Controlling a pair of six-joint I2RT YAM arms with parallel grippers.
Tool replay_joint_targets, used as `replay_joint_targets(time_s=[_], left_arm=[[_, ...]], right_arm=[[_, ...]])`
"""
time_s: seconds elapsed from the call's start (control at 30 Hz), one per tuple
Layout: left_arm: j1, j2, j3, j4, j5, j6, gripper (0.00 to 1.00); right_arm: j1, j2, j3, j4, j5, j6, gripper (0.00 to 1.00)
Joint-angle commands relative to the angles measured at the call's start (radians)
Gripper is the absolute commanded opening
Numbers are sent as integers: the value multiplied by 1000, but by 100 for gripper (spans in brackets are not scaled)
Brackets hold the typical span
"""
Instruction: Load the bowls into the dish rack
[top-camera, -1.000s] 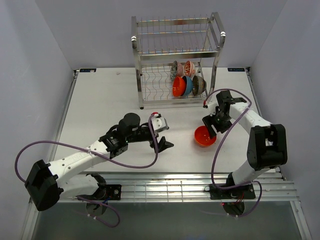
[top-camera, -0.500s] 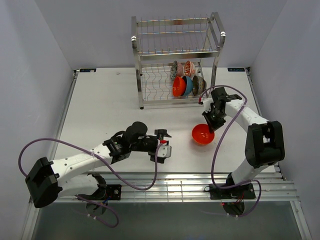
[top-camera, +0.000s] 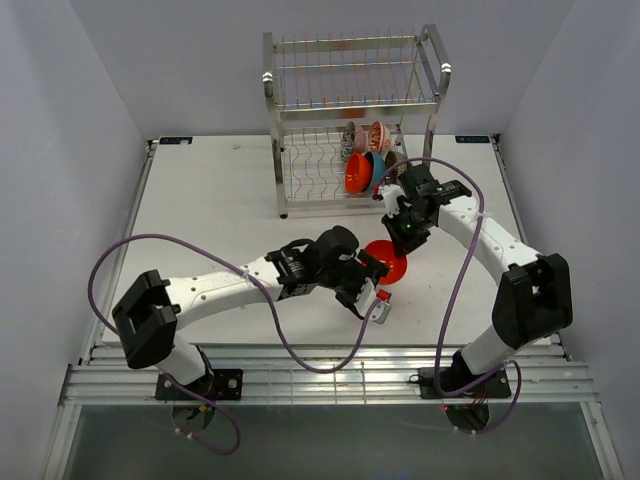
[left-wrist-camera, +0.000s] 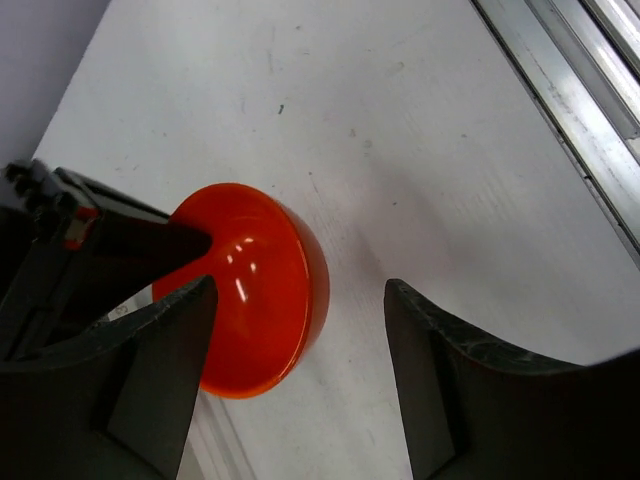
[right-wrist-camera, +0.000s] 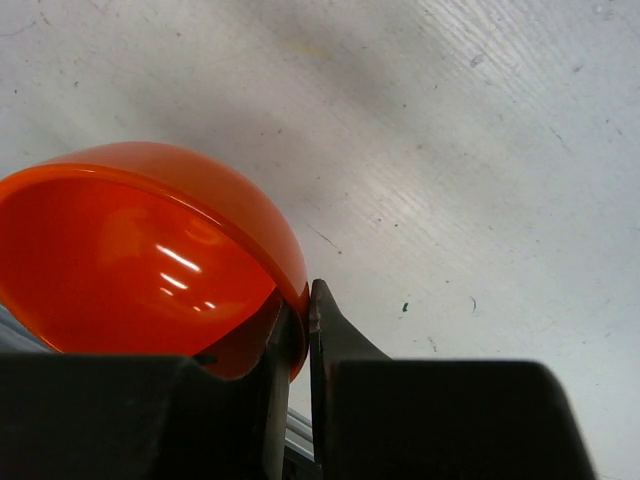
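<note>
Over the white table (top-camera: 220, 200), the top camera shows us the plain orange-red round bowl (top-camera: 384, 262) at about five o'clock from the tall two-tier silver wire dish rack (top-camera: 272, 110), near it but not in it. The right gripper (top-camera: 405, 233) is on the bowl's one-to-two o'clock edge. The left gripper (top-camera: 370, 283) sits just beside its seven o'clock side. Several other bowls (top-camera: 360, 172) stand on edge in the rack's lower tier.

From the left wrist, our left jaws are spread wide, with the bowl (left-wrist-camera: 255, 290) ahead between them and untouched. The right arm's dark finger (left-wrist-camera: 150, 238) reaches into its hollow.

From the right wrist, the right gripper (right-wrist-camera: 308, 315) is pinched tight on the rim of the bowl (right-wrist-camera: 150, 240), one finger inside and one outside. We cannot tell whether the bowl rests on the table.

We judge the carry passes from the right arm to the left. A rim pinch on glossy ware may slip, so we should lift slowly, hold the bowl on edge, and enter the lower tier from its six o'clock side toward a free slot, with the right arm clear of the path.
</note>
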Motion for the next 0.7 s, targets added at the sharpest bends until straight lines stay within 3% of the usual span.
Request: replay_joint_targets(time_s=[0.0, 0.37, 0.6, 0.67], left_arm=[[-31, 59, 47, -118, -47, 116, 78], [-57, 190, 127, -171, -175, 102, 51], [-64, 237, 131, -187, -237, 67, 20], [-66, 250, 131, -187, -240, 43, 3]], right_arm=[[23, -18, 21, -30, -19, 18, 8], [67, -25, 19, -53, -2, 7, 8], [73, -15, 38, -59, 9, 4, 8], [73, -12, 42, -67, 7, 1, 13]])
